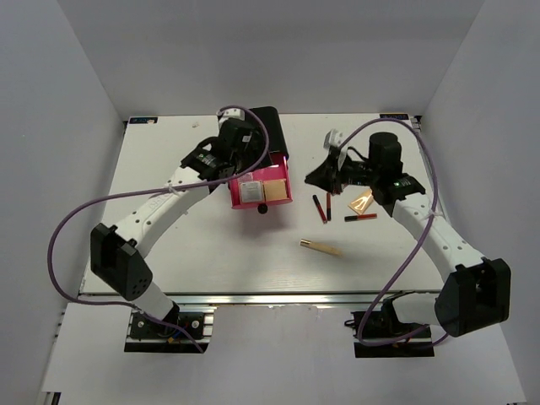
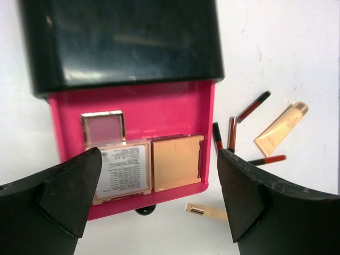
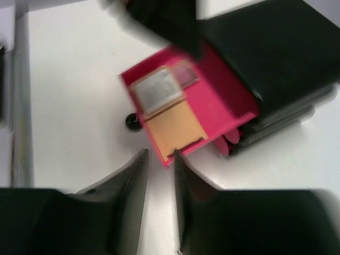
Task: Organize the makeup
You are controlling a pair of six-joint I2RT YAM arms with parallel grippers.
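Top external view: the pink drawer [image 1: 274,179] is being shown pulled out toward the near side of the black box [image 1: 268,126], at the far middle of the bench [image 1: 186,253]. Three square compacts are being carried inside it. In the left wrist view, a small pinkish compact [image 2: 103,127] is being seen at the drawer's far left. A label-backed compact [image 2: 123,171] is being seen just near of it, with a peach compact [image 2: 176,162] touching that one on its right.

The left gripper [image 1: 243,169] is being held over the drawer, its jaws being kept wide apart with nothing gripped.

Right of the drawer, the rest of the makeup is being left loose on the bench. Two dark-red lip sticks [image 1: 321,207] are being shown side by side, with a third lip stick [image 1: 360,217] further right and the peach tube [image 1: 361,201] just far of it. The gold-beige stick [image 1: 321,246] is being shown alone on the near side.

The right gripper [image 1: 314,179] is being held just far of the paired lip sticks, pointing left at the drawer. In the right wrist view its jaws are being kept only narrowly parted, with nothing between them.
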